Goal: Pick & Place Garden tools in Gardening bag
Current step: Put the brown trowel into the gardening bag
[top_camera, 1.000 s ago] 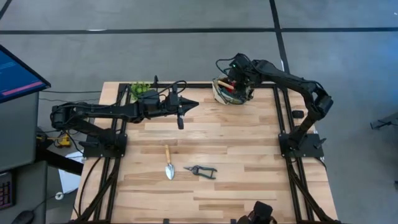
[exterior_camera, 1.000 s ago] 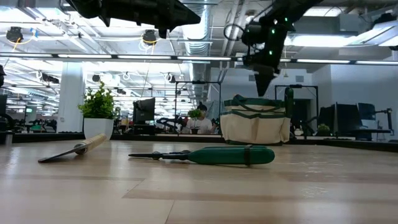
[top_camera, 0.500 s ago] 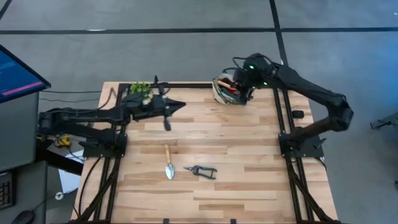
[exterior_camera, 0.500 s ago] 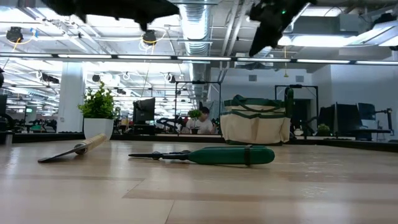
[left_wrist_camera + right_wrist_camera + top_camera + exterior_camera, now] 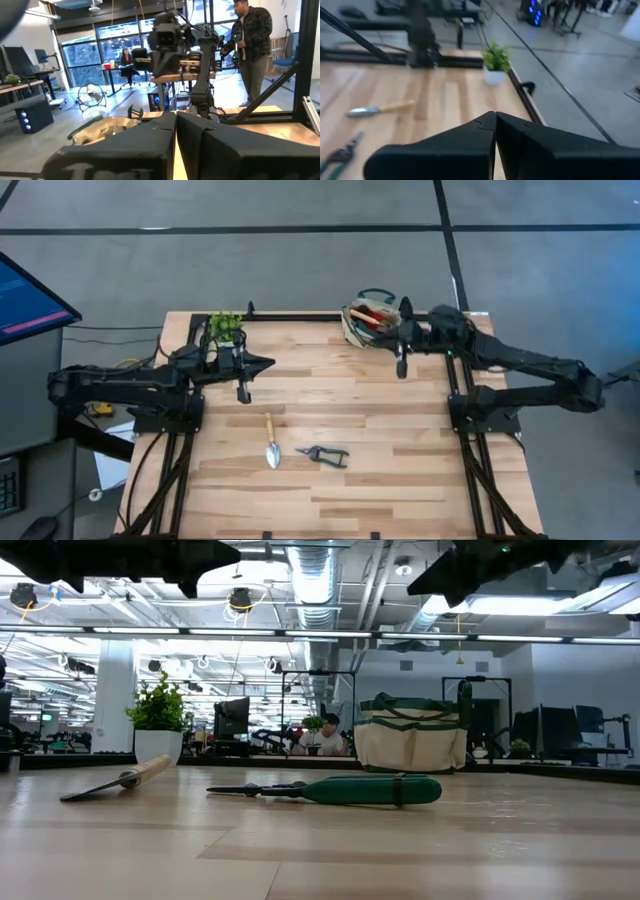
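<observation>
Right claw [image 5: 401, 367] pressed together, empty, just beside gardening bag [image 5: 371, 323], left claw [image 5: 243, 391] likewise together, holding nothing

One trowel [image 5: 271, 444]; one pruner [image 5: 323, 454]; one bag [image 5: 366, 323]; one plant [image 5: 225, 326].

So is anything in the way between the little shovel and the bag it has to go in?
Nothing visible. Only bare wood lies between the trowel and the gardening bag at the table's far edge. The pruners lie beside the trowel, off that path.
</observation>
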